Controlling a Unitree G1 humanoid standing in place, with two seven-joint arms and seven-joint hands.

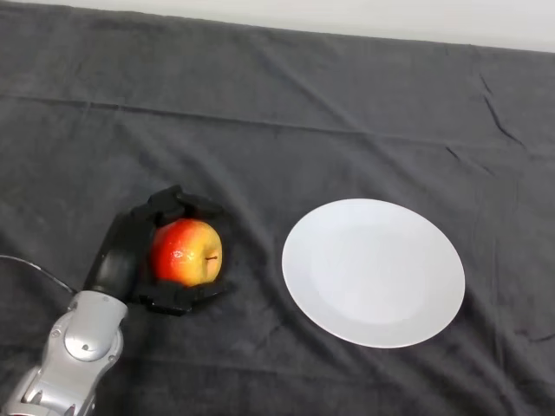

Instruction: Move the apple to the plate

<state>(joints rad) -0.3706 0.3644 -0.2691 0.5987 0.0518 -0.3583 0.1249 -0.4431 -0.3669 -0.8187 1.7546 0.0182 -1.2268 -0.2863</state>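
A red and yellow apple [189,251] sits at the left of the dark cloth, stem side facing right. My black left hand [126,249] wraps it from the left, fingers curled over its far side and thumb under its near side. A white round plate [373,271] lies bare on the cloth to the right of the apple, a short gap away from it.
The dark cloth [286,130] covers the whole table, with creases along the back and at the far right. A pale strip of wall or floor [347,13] runs along the top edge.
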